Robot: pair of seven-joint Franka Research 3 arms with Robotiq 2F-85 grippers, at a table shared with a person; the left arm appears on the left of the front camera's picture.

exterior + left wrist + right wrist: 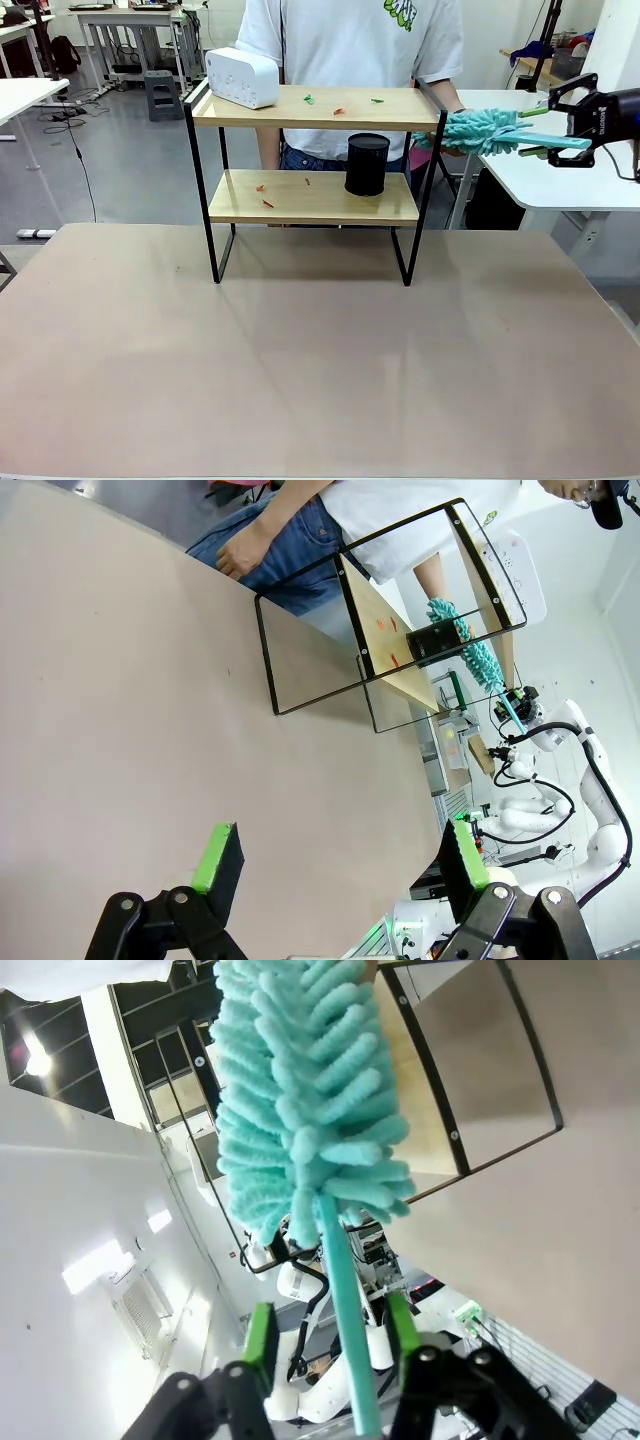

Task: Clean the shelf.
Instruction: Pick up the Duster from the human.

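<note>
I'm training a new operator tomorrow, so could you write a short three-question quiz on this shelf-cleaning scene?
1. True or false: the black cylinder stands on the top board of the shelf.
2. What runs between the fingers of the right gripper? A) a sponge B) the handle of the teal duster C) a folded cloth
3. Fill in: the left gripper has its jaws ___, with nothing between the pads.

Key: 1 false, it stands on the lower board. 2 B. 3 open.
</note>
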